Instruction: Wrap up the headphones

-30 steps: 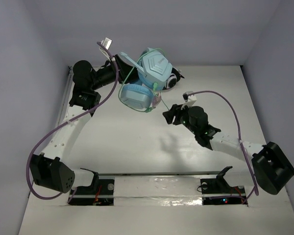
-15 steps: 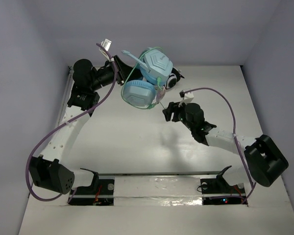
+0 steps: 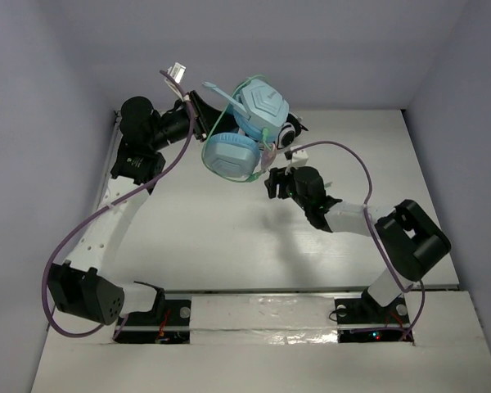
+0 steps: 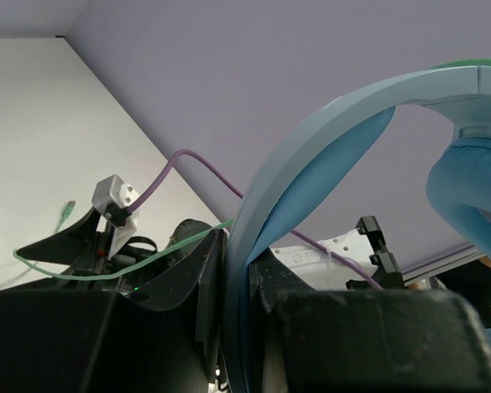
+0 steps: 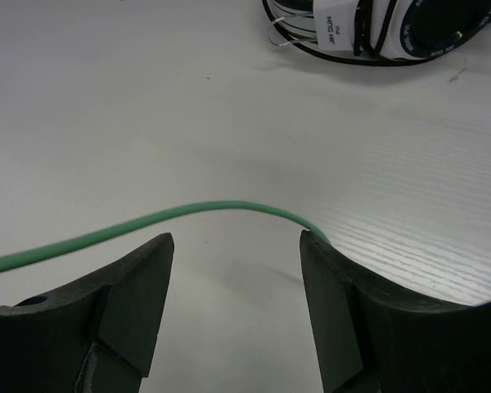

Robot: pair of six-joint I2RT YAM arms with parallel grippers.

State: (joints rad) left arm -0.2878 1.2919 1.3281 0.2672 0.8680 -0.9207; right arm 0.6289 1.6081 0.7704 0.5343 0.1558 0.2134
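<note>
Light blue padded over-ear headphones (image 3: 245,131) hang above the far side of the white table (image 3: 213,237), headband clenched in my left gripper (image 4: 241,278). Thin pale green cable (image 5: 204,206) crosses between the spread, empty jaws of my right gripper (image 5: 236,246). Wrapping looks unfinished: loose cable left to wind.

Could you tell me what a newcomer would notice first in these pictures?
First, the light blue headphones, held up over the far side of the table by the left gripper, which is shut on their headband. Next, the green cable passing between the fingers of the open right gripper, with a black-and-white device lying on the table beyond.
</note>
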